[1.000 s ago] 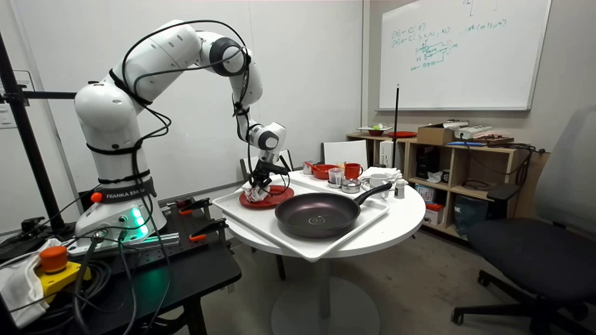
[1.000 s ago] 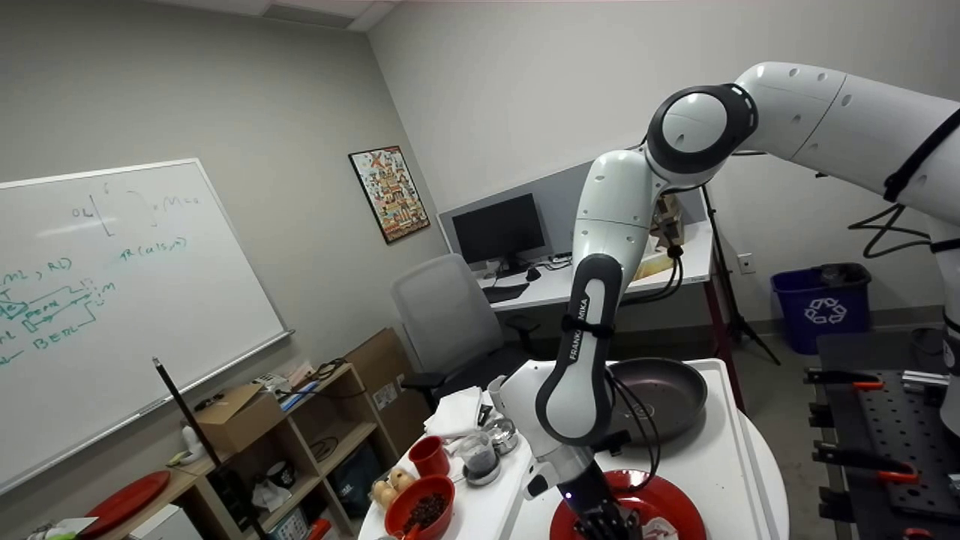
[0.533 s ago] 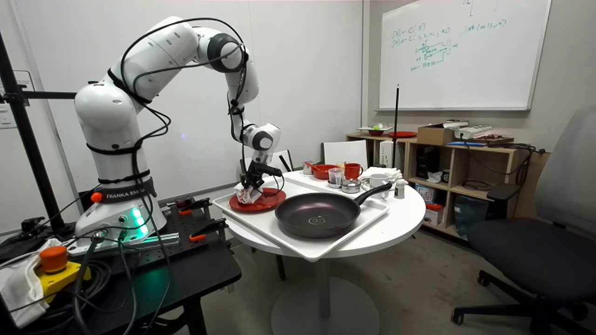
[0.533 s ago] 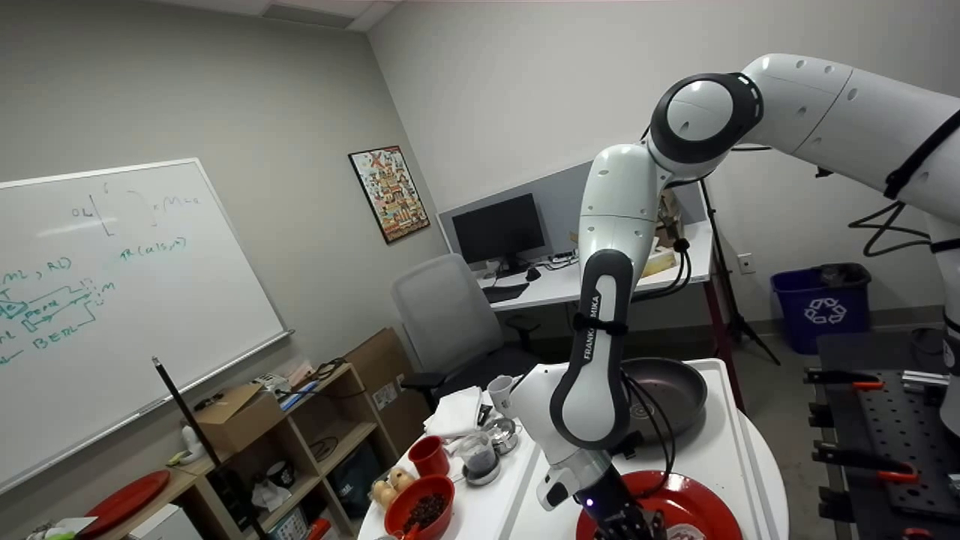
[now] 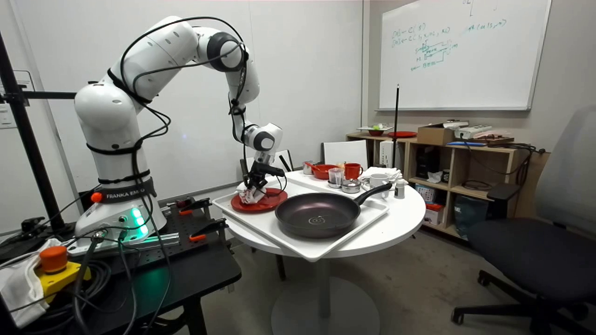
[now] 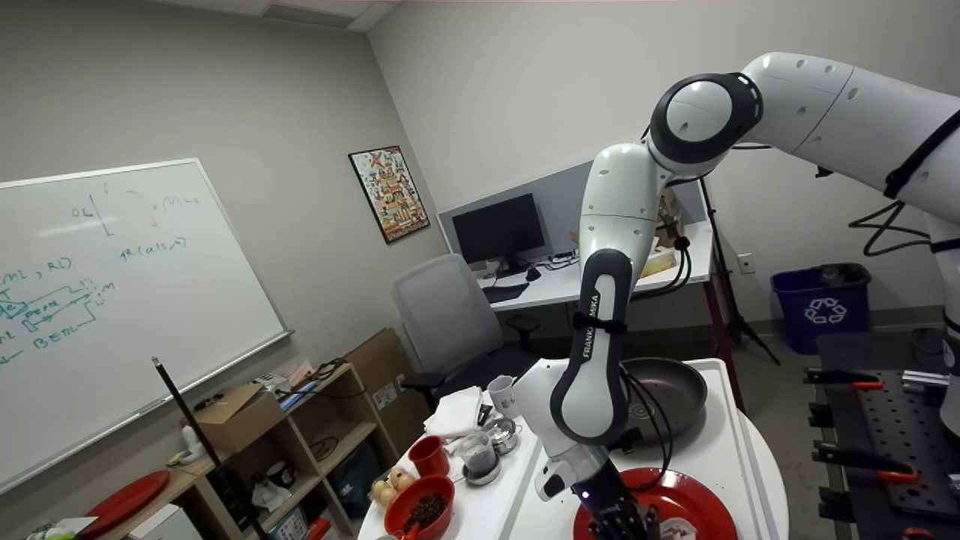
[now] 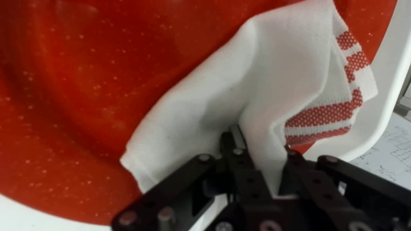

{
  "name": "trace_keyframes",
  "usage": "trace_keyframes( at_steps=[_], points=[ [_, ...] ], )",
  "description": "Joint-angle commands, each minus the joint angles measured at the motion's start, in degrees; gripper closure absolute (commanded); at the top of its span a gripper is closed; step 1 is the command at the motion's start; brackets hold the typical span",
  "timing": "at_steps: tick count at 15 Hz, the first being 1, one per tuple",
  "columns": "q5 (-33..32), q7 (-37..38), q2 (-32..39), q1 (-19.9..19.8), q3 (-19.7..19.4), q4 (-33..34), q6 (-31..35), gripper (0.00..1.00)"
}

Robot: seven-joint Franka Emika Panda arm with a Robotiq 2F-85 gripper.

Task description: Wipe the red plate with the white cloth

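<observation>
A white tray (image 5: 265,222) holds a round red plate (image 7: 102,86) and black pan (image 5: 318,215); a red bowl (image 6: 442,516) holds dark bits (image 6: 425,510); the gripper (image 7: 261,147) pinches white cloth (image 7: 250,80).

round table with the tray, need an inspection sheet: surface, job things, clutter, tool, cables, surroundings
Surface: round white table bearing a white tray.
Job's things: red plate on the tray, pale specks on it, nature unclear; white cloth with red bands over the plate, a corner past its rim in the wrist view.
Clutter: dark pan on the tray near the plate; red bowl and red mug outside the tray.
Tool: closed on the cloth, low over the plate.
Cables: black, along the robot arm; one loops beside the tool, contact with the plate unclear.
Surroundings: office chair, shelf and whiteboard in both exterior views; people: nothing seen.
</observation>
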Motion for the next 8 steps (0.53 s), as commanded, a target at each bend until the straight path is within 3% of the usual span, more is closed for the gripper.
trace_keyframes(
  at_steps=[1,8],
  points=[
    [2.0,0.7,-2.1,-0.6,-1.5,-1.8,3.5,0.93],
    [2.0,4.9,-7.1,-2.2,-3.2,-7.2,13.6,0.93]
  ],
)
